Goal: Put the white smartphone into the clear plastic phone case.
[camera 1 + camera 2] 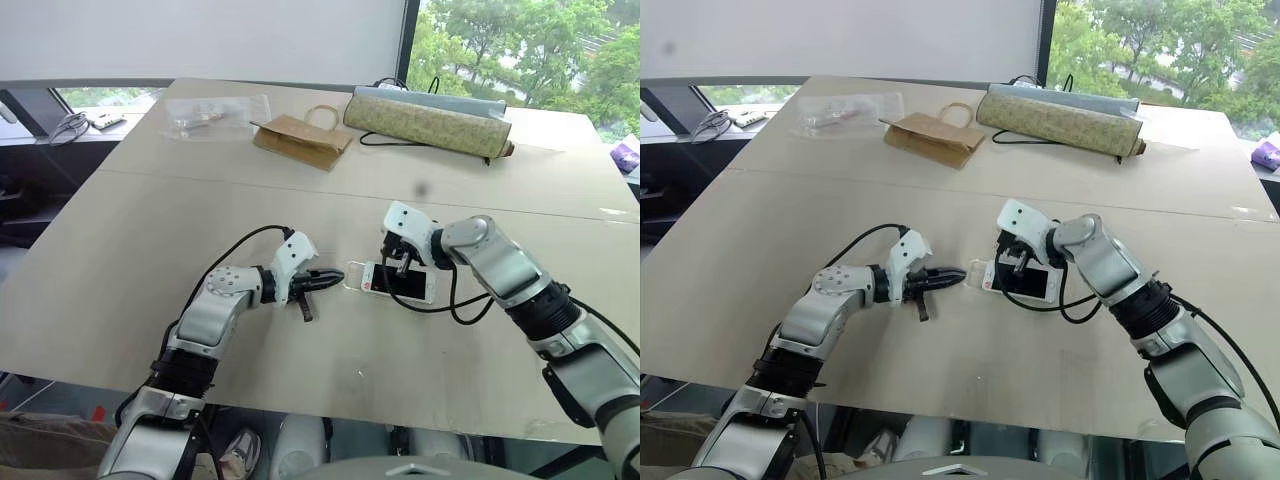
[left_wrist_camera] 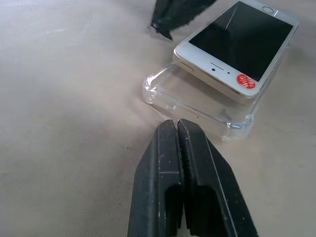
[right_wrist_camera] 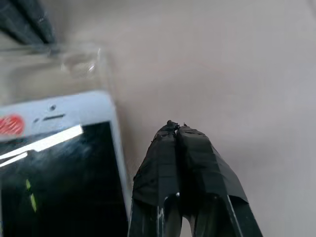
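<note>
Two tools were at work on this one step, and both had their fingers pressed together with nothing pinched between them; my left tool [image 1: 325,281] lay low over the counter [image 1: 200,200], its closed tip just beside the near end of the clear plastic phone case [image 2: 197,106]; my left forearm ran in from the left, the wrist bent so that the tool pointed across toward my right and slightly down. The case sat flat on the counter with its open side up; the white smartphone [image 2: 237,44] lay screen-up partly over it, skewed and riding on the rim, so that the end nearest my left tool was still uncovered shell; a small red sticker marked the bezel at that end. I judged the phone to be resting on the case and not yet seated in it.

To do this well, I thought the left tool should brace the free end of the case so that the shell could not slide, while the right squared the phone to the outline and pressed it down corner by corner; a hard shove on one edge could have tipped the thin shell or skated both things across the counter.

My right tool [image 1: 1020,262] hung beside the long edge of the phone, apparently not touching it; my right arm came in from the right, elbow well out, wrist tilted steeply down and toward my left.
</note>
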